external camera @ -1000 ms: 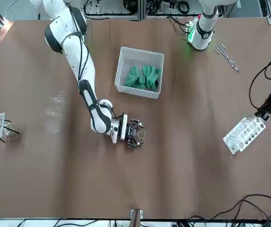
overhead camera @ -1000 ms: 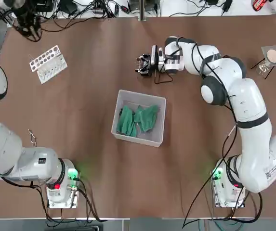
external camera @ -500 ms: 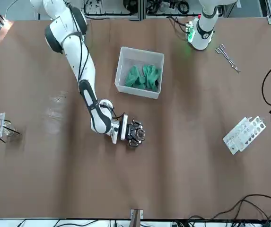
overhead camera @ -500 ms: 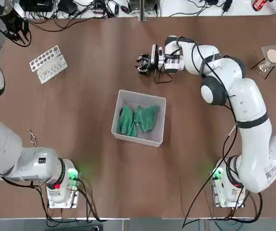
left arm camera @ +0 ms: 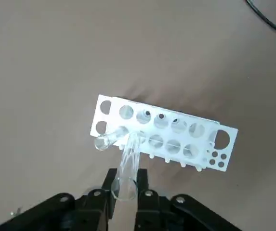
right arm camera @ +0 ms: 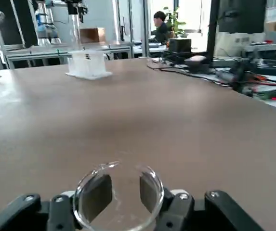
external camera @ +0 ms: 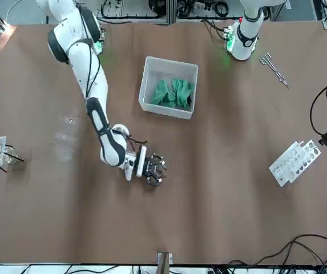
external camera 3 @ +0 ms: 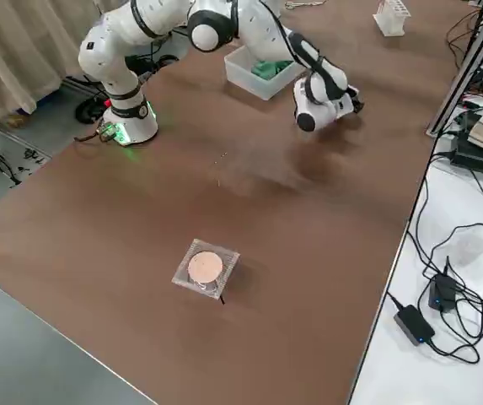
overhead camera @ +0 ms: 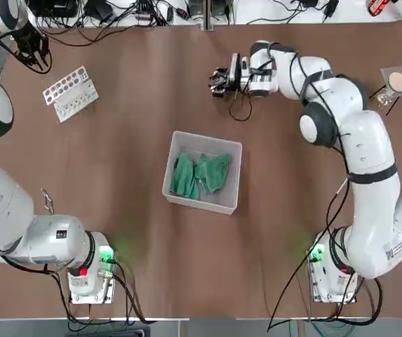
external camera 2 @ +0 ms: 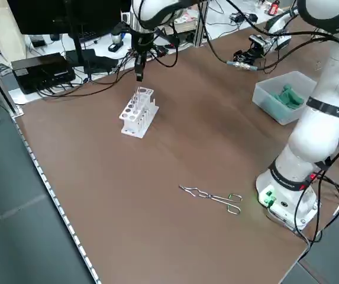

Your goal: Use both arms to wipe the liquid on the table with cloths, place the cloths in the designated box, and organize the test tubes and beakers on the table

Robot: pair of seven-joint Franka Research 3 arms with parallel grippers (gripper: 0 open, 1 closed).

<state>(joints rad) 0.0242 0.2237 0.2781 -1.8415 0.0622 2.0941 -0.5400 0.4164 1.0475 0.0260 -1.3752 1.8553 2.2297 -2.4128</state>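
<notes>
Two green cloths (overhead camera: 201, 174) lie inside the translucent box (overhead camera: 176, 140) at the middle of the brown table (overhead camera: 116, 210). My right gripper (overhead camera: 218, 81) reaches level over the far middle of the table, shut on a clear glass beaker (right arm camera: 121, 216); it also shows in the front view (external camera: 153, 170). My left gripper (overhead camera: 29, 45) hangs at the far left, shut on a glass test tube (left arm camera: 128, 161). The tube sits just above the white holed rack (left arm camera: 162, 137), which also shows from overhead (overhead camera: 71, 93).
A wire-gauze pad on a small stand (overhead camera: 396, 84) sits at the far right corner. Metal tongs (external camera 2: 213, 197) lie near the left arm's base. Cables and equipment line the far edge. A person sits far off in the room (right arm camera: 162, 29).
My right gripper has carried the beaker toward the far edge and slightly right. My left gripper has lowered a little toward the rack, still holding the tube.
</notes>
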